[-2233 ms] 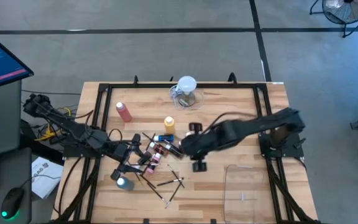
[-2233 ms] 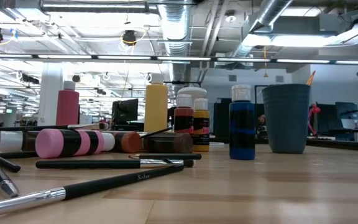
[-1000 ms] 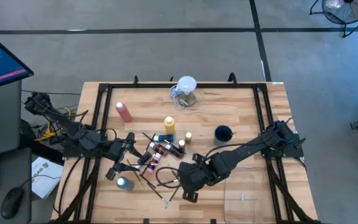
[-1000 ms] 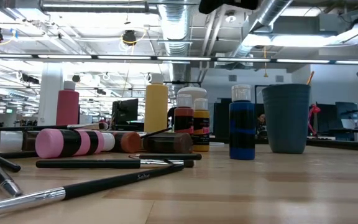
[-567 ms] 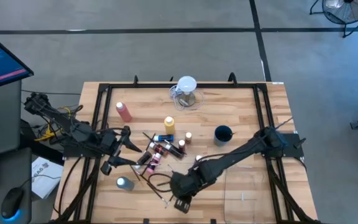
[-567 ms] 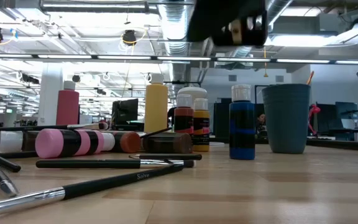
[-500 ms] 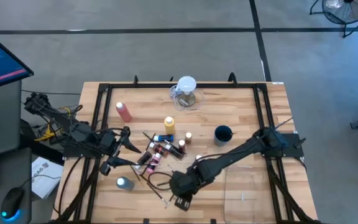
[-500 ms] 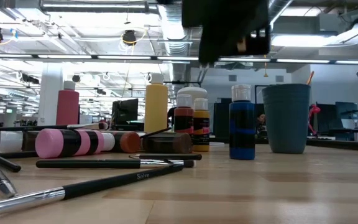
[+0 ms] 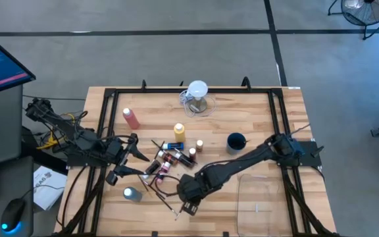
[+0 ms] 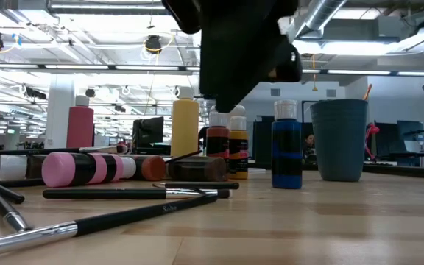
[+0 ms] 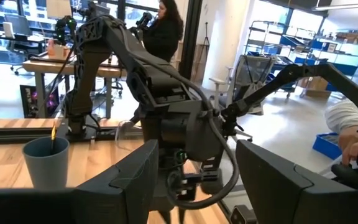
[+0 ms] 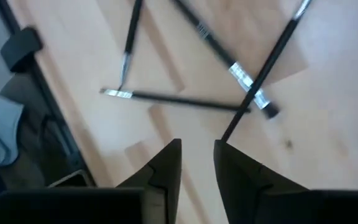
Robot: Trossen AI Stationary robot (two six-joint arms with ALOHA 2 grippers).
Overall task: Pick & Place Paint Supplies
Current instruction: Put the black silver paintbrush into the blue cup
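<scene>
Right gripper hangs low over the table's front edge, at about 6 o'clock from the heap of paint supplies, its arm stretching in from 3 o'clock. Its wrist view shows the two dark fingers set a narrow gap apart, nothing between them, above bare wood with four thin paintbrushes lying crossed just beyond the tips. In the low view the same arm fills the upper middle as a dark mass.

Left gripper sits at 9 o'clock of the heap, fingers spread wide and empty.

The heap itself lies mid-table: small white-capped bottles on their sides, with a pink-and-black banded one nearest the low camera. A yellow squeeze bottle stands at 12 o'clock of the heap, a pink-red bottle at 10 o'clock, well apart. A small blue bottle stands beside a dark blue-grey cup at 3 o'clock. The clear jug stands near the front edge.
</scene>
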